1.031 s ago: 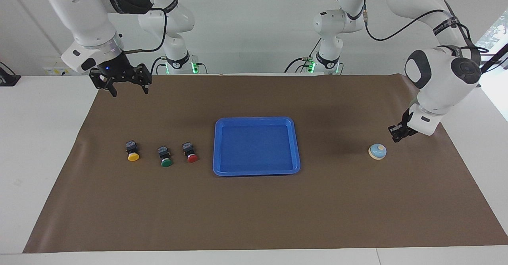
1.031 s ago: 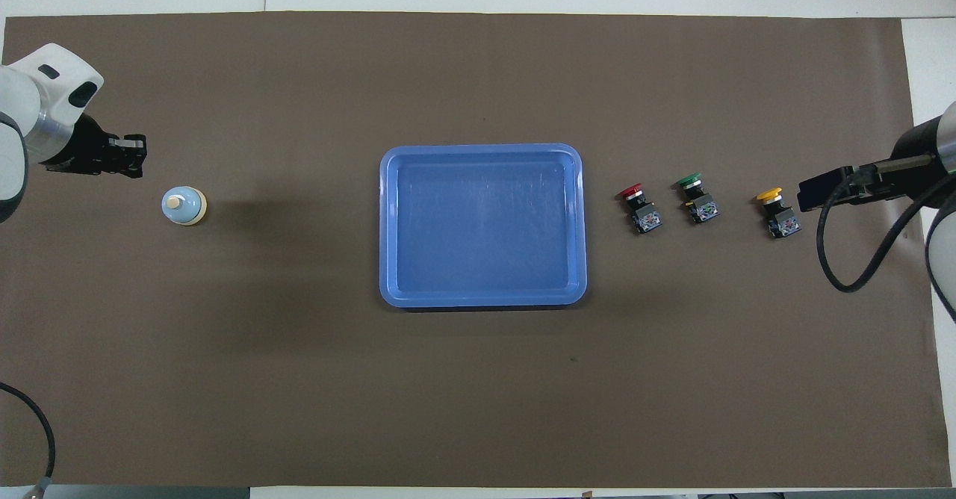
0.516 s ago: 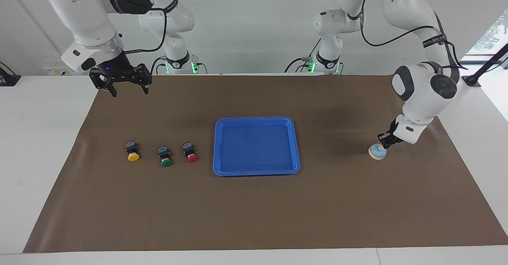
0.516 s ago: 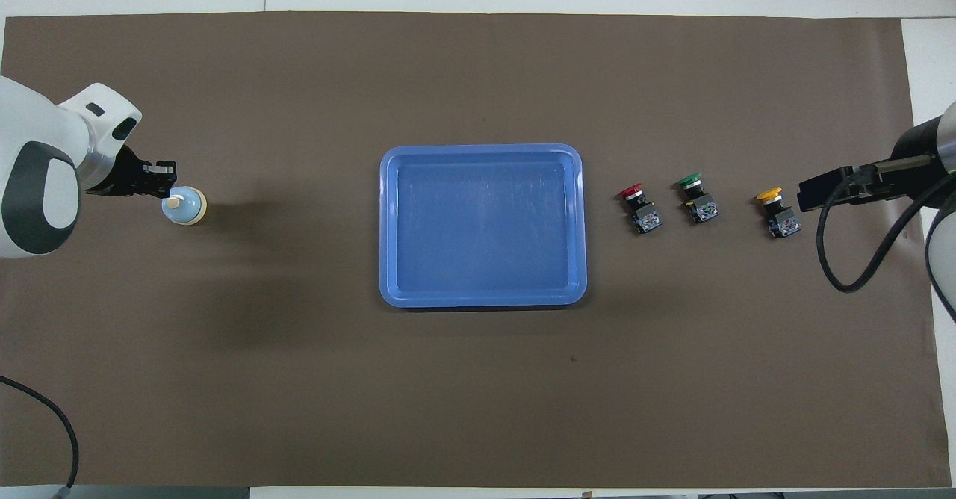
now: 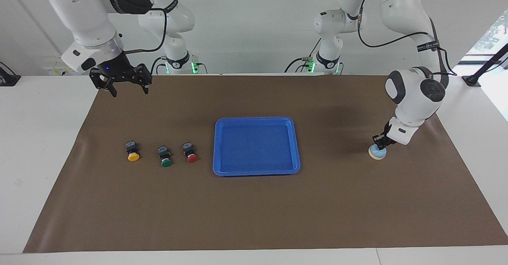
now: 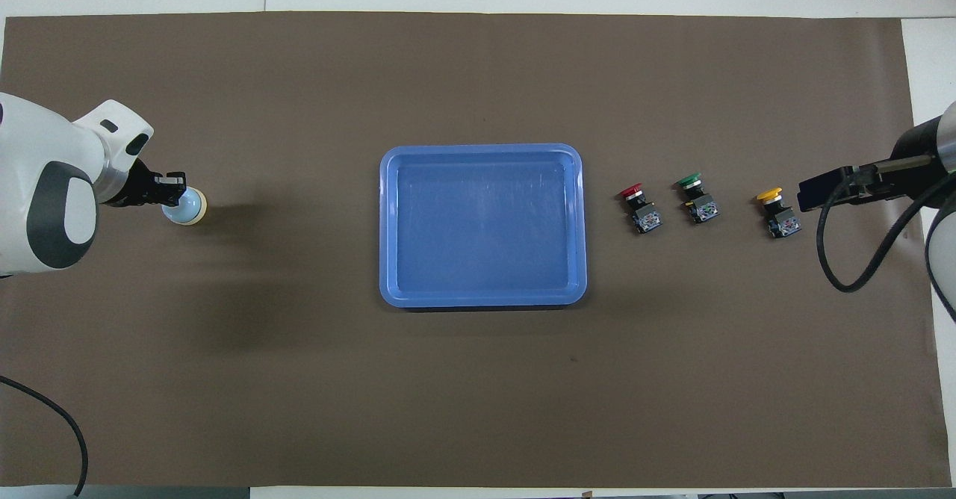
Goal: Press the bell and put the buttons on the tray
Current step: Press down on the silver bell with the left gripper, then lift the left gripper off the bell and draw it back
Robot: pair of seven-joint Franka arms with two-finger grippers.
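The left gripper (image 5: 379,141) is sitting right on top of the bell (image 5: 376,153), its tip covering the knob, so the knob itself is hidden in both views; its fingers are closed together. The bell is resting on the brown mat (image 5: 254,201) toward the left arm's end of the surface (image 5: 35,138), well apart from the tray (image 5: 295,146), and only its light blue dome and cream rim are showing beneath the gripper.

The right gripper (image 5: 127,91) is hanging in the air over the mat's edge at the right arm's end, waiting, with its fingers spread wide and nothing between them. In the overhead view that arm is cut off at the picture's edge, with only a dark gripper, a looping black cable (image 6: 844,260) and part of the grey-white arm showing.

The blue tray is lying in the middle of the mat with nothing in it. Between the tray and the right arm's end, the three buttons are lying on their sides in a row on the mat: the red button (image 5: 190,152) nearest the tray, the green button (image 5: 164,156) in the middle, the yellow button (image 5: 132,151) farthest from it, none touching.

A line of white lettering is running along the black band of the right arm's upper link (image 5: 119,4), but it is too small to read. A small label on the left arm's cable strap (image 5: 428,45) is likewise unreadable.
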